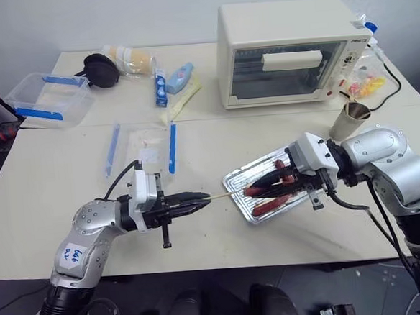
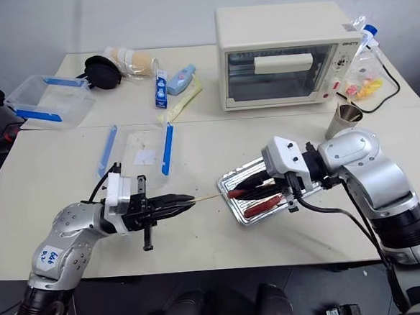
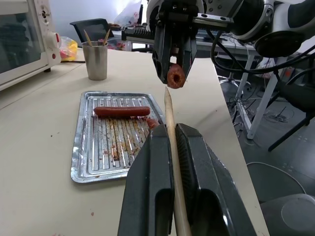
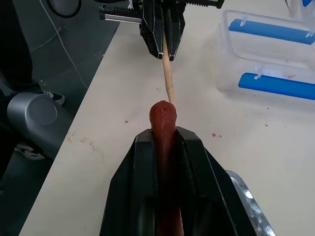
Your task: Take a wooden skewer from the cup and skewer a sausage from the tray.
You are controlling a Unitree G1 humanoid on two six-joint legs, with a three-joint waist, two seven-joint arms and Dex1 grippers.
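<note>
We have the surface [image 1: 69, 203] laid out so that everything needed sits toward the right. The cream toaster oven [image 1: 289, 51] stands at about one o'clock from the centre, and the steel cup [image 1: 348, 121] of spare sticks waits just in front of its right corner, well apart from the work. The ribbed metal tray [image 2: 234, 199] lies at about four o'clock, near the front edge (a good spot, since both arms can meet over its left rim), and one sausage left in the tray [image 3: 121, 111] rests along a rib.

Our right pincer [image 4: 166, 129] is closed along the length of the sausage [image 4: 162, 115], pinching it so that its blunt end sticks out clear of the fingertips. We judge it is held that way to offer a bare face for the point. It hangs above the tray's left edge, facing nine o'clock.

Our left pincer [image 1: 201, 199] is pressed together on the wooden skewer [image 3: 169, 110], which runs between its fingers and juts out toward three o'clock, roughly level. The skewer's tip [image 3: 166, 88] stands just beside the sausage's end, nearly touching and close to in line with it (whether it has bitten in we cannot tell). The piercing itself looks not yet done; a straight push along the stick's own line should do it.
</note>
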